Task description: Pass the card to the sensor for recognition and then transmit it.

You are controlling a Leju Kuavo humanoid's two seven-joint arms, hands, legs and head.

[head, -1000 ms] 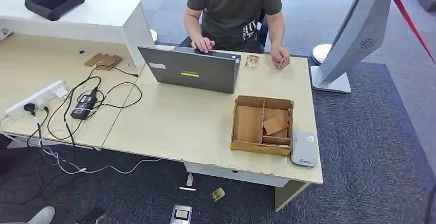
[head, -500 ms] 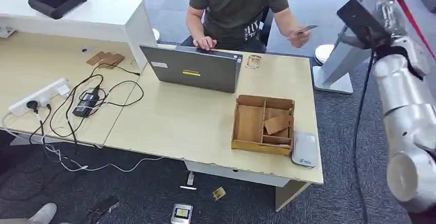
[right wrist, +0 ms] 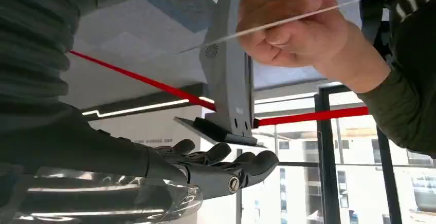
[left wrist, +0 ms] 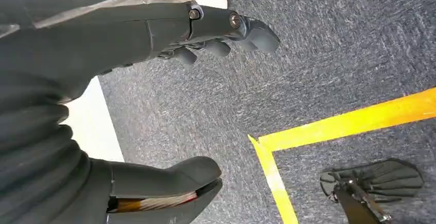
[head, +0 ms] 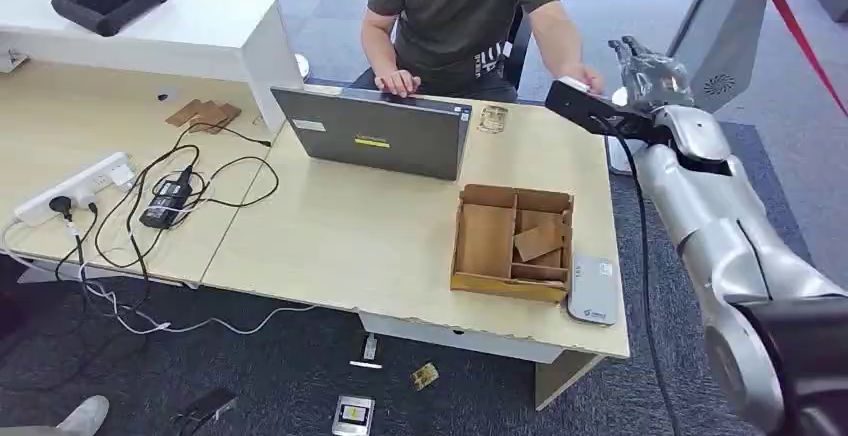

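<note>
From the head view, the right robot hand (head: 648,74) is raised beside the person's hand (head: 580,80) past the table (head: 350,236) edge, dark fingers spread, apparently empty. At the right wrist, the person's hand pinches the thin white card (right wrist: 272,24) edge-on above the robot hand's fingers (right wrist: 226,165). At the left wrist, the left robot hand (left wrist: 169,106) hangs loosely open over grey carpet.

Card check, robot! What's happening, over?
Right hand open, raised. Left hand open. Thin white card pinched in person's hand, above right hand. Nothing between.

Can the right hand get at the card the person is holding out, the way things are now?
Probably yes. The right hand is raised and open, holding nothing, just beside the person's hand, which pinches the card edge-on. Nothing lies between them in the right wrist view, though the hand is not touching it yet.
</note>
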